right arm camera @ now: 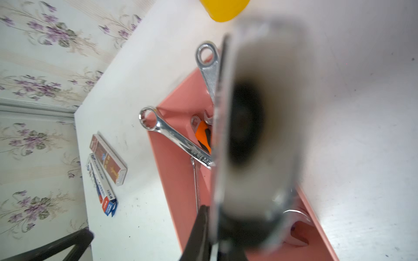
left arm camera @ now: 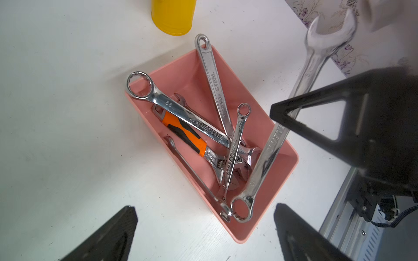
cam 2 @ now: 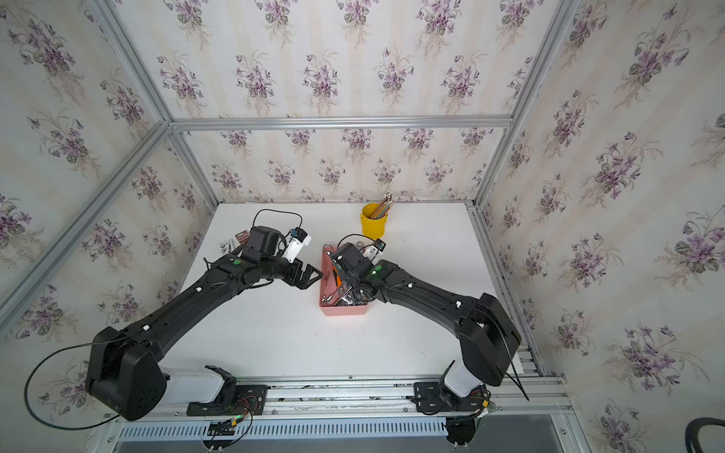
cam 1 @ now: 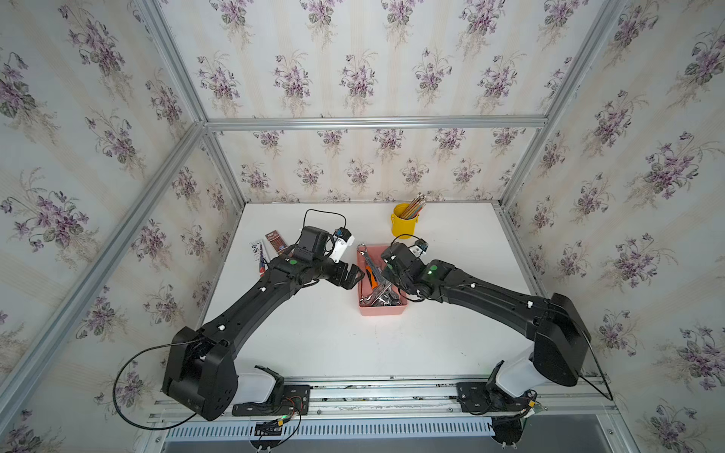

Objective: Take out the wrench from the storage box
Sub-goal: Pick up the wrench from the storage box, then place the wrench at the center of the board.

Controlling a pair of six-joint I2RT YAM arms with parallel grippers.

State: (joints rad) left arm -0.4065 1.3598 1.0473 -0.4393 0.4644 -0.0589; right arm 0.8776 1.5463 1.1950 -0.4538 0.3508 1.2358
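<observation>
Right pincer (left arm camera: 283,117), closed tight, gripped the long chrome combination wrench (left arm camera: 267,156), its ring end low at 6 o'clock inside the salmon-pink plastic storage box (left arm camera: 264,208); extraction seemed mid-lift, next needing a clean rise over the wall.

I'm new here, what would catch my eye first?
A salmon-pink storage box at mid-table, heaped with shiny wrenches. The right gripper grips one wrench, its open end tilted up above the box; the left gripper hangs open alongside. A yellow cup of pencils stands behind.
</observation>
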